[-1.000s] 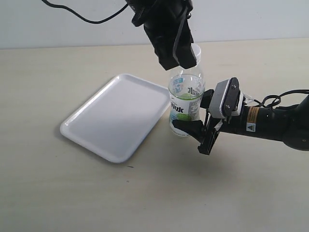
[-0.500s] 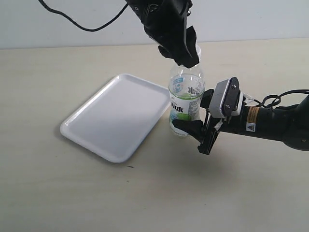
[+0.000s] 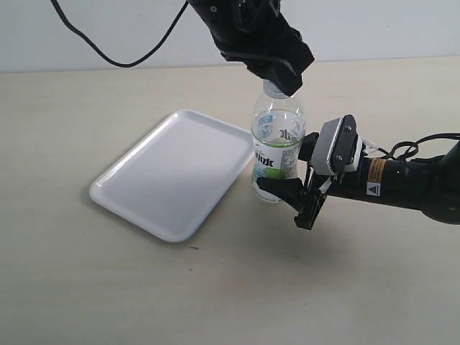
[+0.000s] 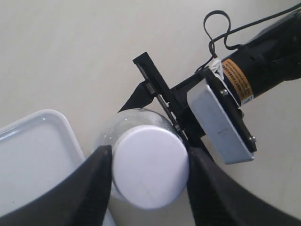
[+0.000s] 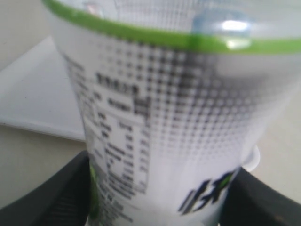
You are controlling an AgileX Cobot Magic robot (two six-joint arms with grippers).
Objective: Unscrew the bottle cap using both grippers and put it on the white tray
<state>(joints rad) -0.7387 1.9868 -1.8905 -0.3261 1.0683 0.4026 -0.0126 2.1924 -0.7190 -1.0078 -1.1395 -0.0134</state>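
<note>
Cap [image 4: 150,165] first: we see it sitting on the neck of the bottle [image 3: 277,154], white and round, with the left gripper [image 3: 285,77] reaching over it from above. In the left wrist view its two black fingers [image 4: 94,186] press against opposite sides of the cap, so we read them as closed on it. In the exterior view the gripper hides nearly all of the cap. We cannot tell whether the cap is loose on its thread. The bottle stands upright on the table [image 3: 86,287], just beside the right-hand long edge of the tray [image 3: 172,176] as the exterior view shows it; we cannot tell whether they touch. The right gripper [image 3: 284,171] comes in low from the right and holds the bottle at its label. In the right wrist view both its fingers [image 5: 56,202] sit tight against the blurred label, one on either side. A grey block [image 3: 334,147] rides on that gripper, with a yellow sticker [image 3: 375,171] further back on the arm. The tray lies flat on the table.
</note>
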